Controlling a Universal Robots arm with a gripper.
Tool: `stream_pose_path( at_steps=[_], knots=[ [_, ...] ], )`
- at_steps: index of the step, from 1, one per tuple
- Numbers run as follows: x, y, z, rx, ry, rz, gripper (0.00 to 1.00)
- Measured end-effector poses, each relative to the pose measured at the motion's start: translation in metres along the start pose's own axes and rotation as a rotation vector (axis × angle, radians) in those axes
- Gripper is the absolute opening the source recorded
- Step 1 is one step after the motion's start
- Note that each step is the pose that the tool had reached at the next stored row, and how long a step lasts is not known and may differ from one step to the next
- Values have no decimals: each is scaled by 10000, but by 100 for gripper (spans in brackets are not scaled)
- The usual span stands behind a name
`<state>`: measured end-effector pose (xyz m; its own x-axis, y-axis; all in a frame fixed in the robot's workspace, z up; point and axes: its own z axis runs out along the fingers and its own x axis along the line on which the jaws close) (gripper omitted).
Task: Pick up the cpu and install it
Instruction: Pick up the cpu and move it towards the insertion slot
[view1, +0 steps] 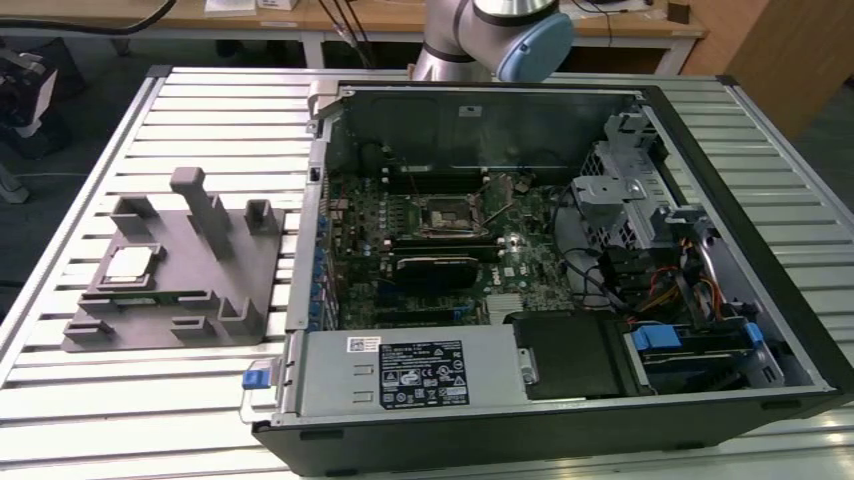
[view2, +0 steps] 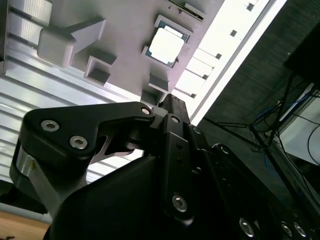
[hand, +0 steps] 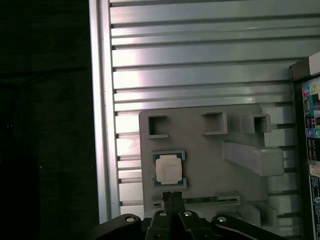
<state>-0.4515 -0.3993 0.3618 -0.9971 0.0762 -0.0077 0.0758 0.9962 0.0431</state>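
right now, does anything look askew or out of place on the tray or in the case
Nothing stands out. The cpu lies flat and square in its recess on the grey tray, and the open computer case looks orderly.

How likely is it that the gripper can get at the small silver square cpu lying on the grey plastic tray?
Probably yes. In the first wrist view the shut gripper hangs near the cpu, which lies uncovered on the tray; the posts stand apart from it.

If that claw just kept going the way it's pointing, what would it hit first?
Probably the grey tray, at or just beside the cpu. The claw hangs above it, and depth is unclear.
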Motion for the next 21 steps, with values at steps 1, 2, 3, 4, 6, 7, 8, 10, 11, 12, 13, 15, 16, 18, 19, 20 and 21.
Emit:
stream_pose_path(
  at_steps=[1,2,3,4,6,7,8,10,11,12,13,15,16,18,19,20,21],
  knots=[
    [0,-4,10,0,0,0,11],
    [0,-9,21,-1,0,0,11],
    [1,-12,32,0,-1,0,11],
    [2,-13,43,0,0,1,11],
    [2,-23,71,0,0,-4,11],
    [3,-25,89,0,1,-14,11],
    [3,-27,107,0,2,-45,11],
    [3,-30,143,-2,9,-220,11],
    [3,-31,161,-4,15,-373,11],
    [3,-31,179,-5,22,-546,11],
    [3,-32,192,-5,30,-708,17],
    [3,-33,217,-8,43,-1010,23],
    [3,-34,228,-8,48,-1126,29],
    [3,-35,251,-10,55,-1271,35],
    [3,-36,261,-9,57,-1307,41],
    [3,-36,271,-10,57,-1325,47],
    [4,-36,281,-10,57,-1337,47]
  ],
)
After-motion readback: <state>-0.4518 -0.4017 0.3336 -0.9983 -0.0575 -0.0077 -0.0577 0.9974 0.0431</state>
